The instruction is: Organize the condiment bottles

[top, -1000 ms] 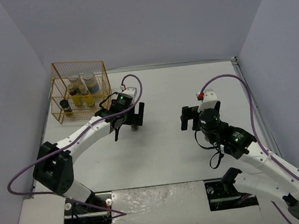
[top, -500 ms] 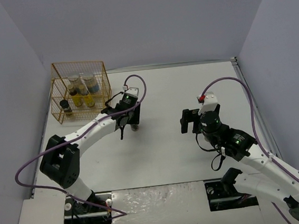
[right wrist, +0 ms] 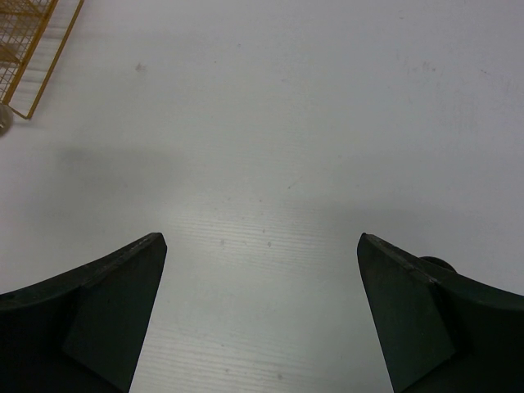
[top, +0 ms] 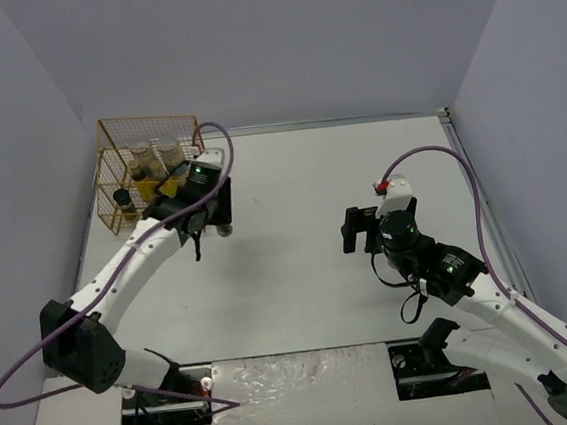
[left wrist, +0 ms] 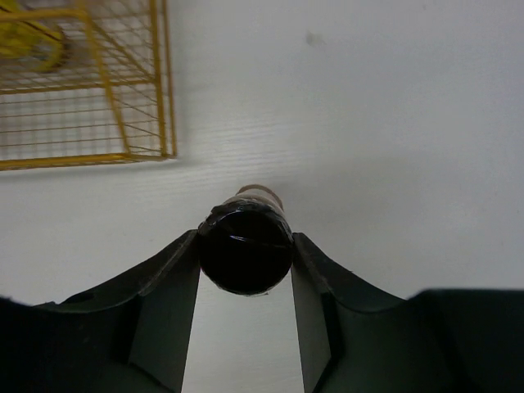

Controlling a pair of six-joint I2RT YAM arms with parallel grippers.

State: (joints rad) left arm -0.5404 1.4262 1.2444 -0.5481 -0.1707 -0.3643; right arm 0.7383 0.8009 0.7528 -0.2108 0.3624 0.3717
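My left gripper (top: 214, 217) is shut on a short dark jar with a black lid (left wrist: 246, 250). The lid sits squeezed between both fingers, and the jar (top: 223, 229) hangs just right of the gold wire rack (top: 150, 180). Inside the rack stand two pale jars (top: 170, 153), yellow-labelled bottles (top: 153, 191) and a small dark jar (top: 122, 201). The left wrist view shows the rack (left wrist: 123, 123) up and to the left of the held jar. My right gripper (right wrist: 260, 241) is open over bare table, far right of the rack, and it (top: 357, 227) holds nothing.
The white table (top: 300, 171) ends in grey walls on three sides. A corner of the rack (right wrist: 29, 57) shows at the top left of the right wrist view. Purple cables loop over both arms.
My left gripper closed on the dark jar in mid-table and carried it left and back, up beside the rack. The right arm has hardly moved and stays open.
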